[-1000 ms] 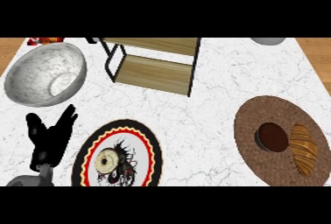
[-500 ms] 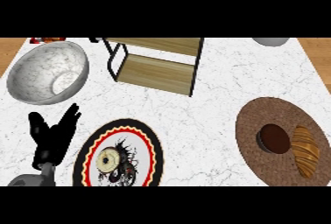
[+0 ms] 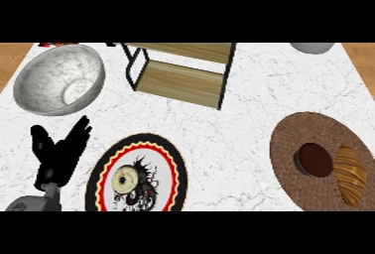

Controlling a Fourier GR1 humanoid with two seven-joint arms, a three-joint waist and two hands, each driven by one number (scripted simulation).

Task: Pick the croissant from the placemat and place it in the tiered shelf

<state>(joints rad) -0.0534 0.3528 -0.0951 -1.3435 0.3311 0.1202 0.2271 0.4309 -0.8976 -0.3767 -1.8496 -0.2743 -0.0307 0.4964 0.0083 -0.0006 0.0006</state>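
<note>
Croissant (image 3: 351, 173) lying on the right half of the round brown placemat (image 3: 315, 130), at the far right of the table (image 3: 242, 124), untouched.

Left hand (image 3: 57, 151) resting at the lower left, fingers straight and spread, pointing up and away, thumb apart from them, holding nothing. Grey forearm (image 3: 29, 203) coming in from the lower edge beneath it. Right hand not showing anywhere.

Just beside the hand, to its right: a round plate (image 3: 135, 174) with a black rim, a red and yellow zigzag band and a dark pattern on white, carrying a pale ring-shaped donut (image 3: 124, 177) near its middle. Hand and plate near each other, not touching.

Above the hand: a large marbled grey-white bowl (image 3: 58, 79), sitting in the table's upper left corner, tilted a little toward the right.

Further out, at the top middle: the tiered shelf (image 3: 183, 74), black wire frame with two wooden boards, lower board bare.

Well apart, across the table on the placemat: a dark brown round cup or small bowl (image 3: 316, 159) sitting just left of the croissant, the two close together, whether touching cannot be told.

At the top right edge: part of a pale grey round vessel (image 3: 313, 47), cut off by the view.
</note>
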